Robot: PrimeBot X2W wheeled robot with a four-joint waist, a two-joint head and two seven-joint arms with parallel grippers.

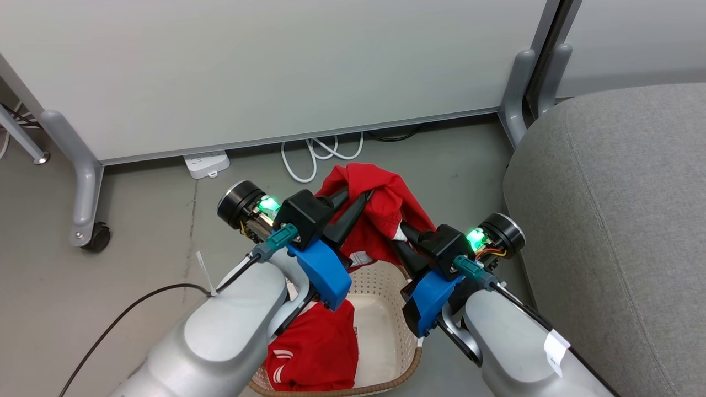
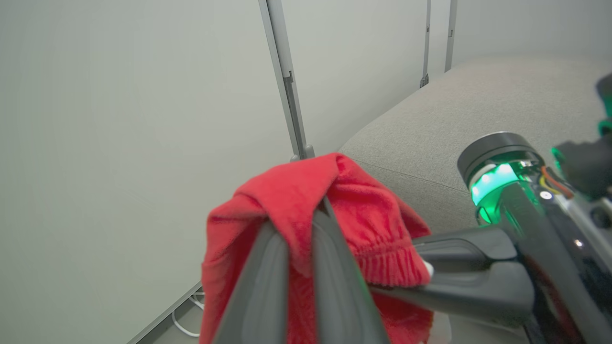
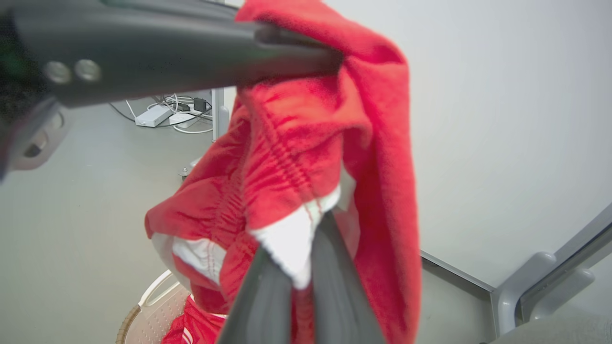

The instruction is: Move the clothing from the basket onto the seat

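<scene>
Above basket (image 1: 380, 284), garment (image 1: 386, 190) lengthwise downward between left claw (image 1: 361, 193), right claw (image 1: 401, 234)

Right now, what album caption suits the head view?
Left gripper and right gripper hold one red garment above the basket; a second garment lies inside, grey seat nearby.

Fuzzy red cloth garment (image 1: 386, 198), perforated plastic basket (image 1: 380, 281), matt woven-fabric seat (image 1: 618, 220)

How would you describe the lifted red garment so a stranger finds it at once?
Left of the large grey seat, a small cream basket stands on the floor. Above it hangs a red garment, held by the left end effector and the right end effector. The other red garment lies in the basket; this one is lifted.
</scene>
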